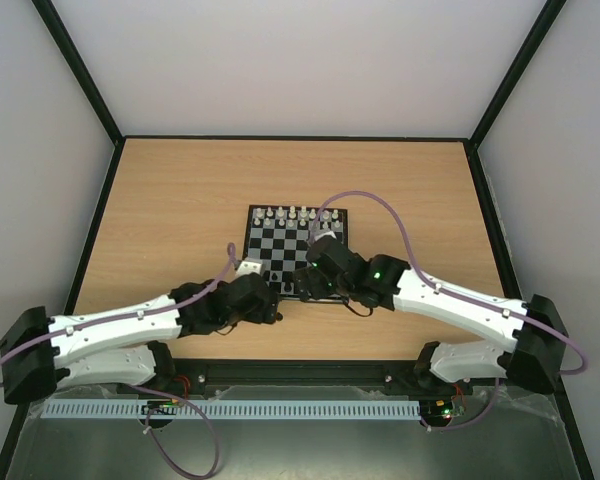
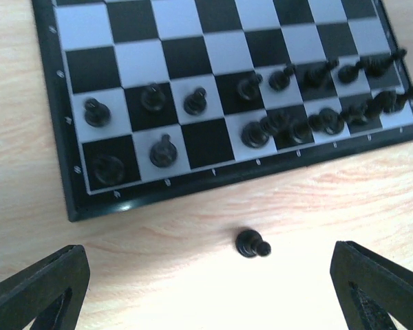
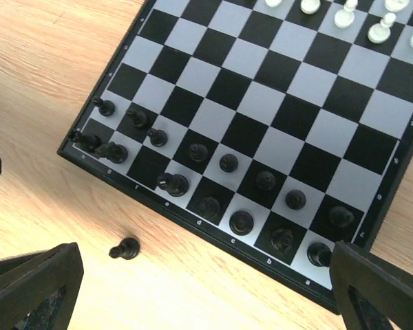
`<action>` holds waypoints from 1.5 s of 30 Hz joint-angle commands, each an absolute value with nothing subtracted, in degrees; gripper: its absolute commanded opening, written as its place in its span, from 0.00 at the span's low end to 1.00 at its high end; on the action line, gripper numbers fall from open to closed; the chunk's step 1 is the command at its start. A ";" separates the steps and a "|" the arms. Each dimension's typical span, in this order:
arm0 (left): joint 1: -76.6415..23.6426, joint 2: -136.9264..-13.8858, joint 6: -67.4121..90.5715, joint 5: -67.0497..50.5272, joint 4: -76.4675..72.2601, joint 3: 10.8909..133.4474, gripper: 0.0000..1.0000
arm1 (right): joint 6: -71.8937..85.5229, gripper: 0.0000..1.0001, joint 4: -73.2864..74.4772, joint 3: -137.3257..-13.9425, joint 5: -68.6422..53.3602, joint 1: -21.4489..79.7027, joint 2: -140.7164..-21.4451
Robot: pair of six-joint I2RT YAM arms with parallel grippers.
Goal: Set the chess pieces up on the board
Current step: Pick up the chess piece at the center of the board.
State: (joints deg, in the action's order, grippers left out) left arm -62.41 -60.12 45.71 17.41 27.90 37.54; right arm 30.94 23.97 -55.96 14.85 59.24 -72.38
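- Top external: the board [image 1: 272, 238] lies in the middle of the wooden table [image 1: 160, 200], with white pieces [image 1: 293, 213] on its far row. The left gripper [image 1: 271, 302] and the right gripper [image 1: 302, 284] are close together at its near edge. From here we cannot tell how their fingers stand.
- Left wrist: the left gripper's fingers [image 2: 41, 289] are wide apart and hold nothing. The black chess pieces [image 2: 195, 101] stand on the two nearest rows, crowded at the right. One loose black piece [image 2: 251, 245] stands on the wood just beside the border.
- Right wrist: the right gripper's fingers [image 3: 382, 292] are also spread and empty. The loose piece stands upright near the board's edge.
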 commanded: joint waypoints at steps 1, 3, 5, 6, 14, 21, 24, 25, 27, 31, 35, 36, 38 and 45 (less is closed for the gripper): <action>-67.31 -64.30 50.19 19.59 28.89 40.31 0.99 | 32.81 0.98 27.54 -52.77 16.94 59.02 -68.71; -69.37 -66.22 51.51 19.96 28.74 40.81 0.99 | 33.15 0.99 27.82 -52.02 17.27 59.06 -67.27; -71.37 -68.34 52.96 20.56 28.83 41.45 0.99 | 33.33 0.99 28.10 -51.29 17.34 59.02 -65.83; -72.19 -69.36 53.40 20.64 28.75 41.72 0.99 | 33.47 0.99 28.20 -50.94 17.27 59.03 -65.16; -74.36 -74.95 54.22 20.75 26.67 42.99 0.99 | 33.64 0.99 27.54 -48.59 18.95 59.06 -59.71; -74.10 -76.77 54.22 20.74 26.11 42.56 0.99 | 33.83 0.99 27.54 -47.99 18.51 59.06 -59.90; -73.65 -76.50 54.03 20.74 26.00 41.96 0.99 | 33.77 0.99 27.20 -47.85 18.42 59.06 -60.31; -73.28 -76.41 53.86 20.63 25.76 41.63 0.98 | 33.75 0.99 27.17 -47.92 18.44 59.02 -60.49; -72.18 -76.24 53.25 20.04 24.93 40.84 0.95 | 33.66 0.99 27.15 -47.93 18.38 59.06 -60.87; -70.74 -75.97 52.35 19.08 24.39 39.85 0.85 | 33.65 0.99 26.59 -47.63 18.18 59.06 -61.40; -70.36 -76.17 51.70 18.59 24.19 39.96 0.76 | 33.66 0.99 26.16 -47.48 18.25 59.06 -61.91; -70.27 -76.32 51.56 18.43 24.18 39.99 0.75 | 33.59 0.99 26.09 -47.46 18.20 59.06 -62.03; -70.03 -76.80 51.43 18.16 24.03 39.76 0.73 | 33.53 0.99 25.94 -47.32 18.25 59.02 -62.21; -68.88 -78.62 50.33 16.88 21.29 38.72 0.61 | 33.57 0.99 25.47 -46.70 18.08 59.02 -62.50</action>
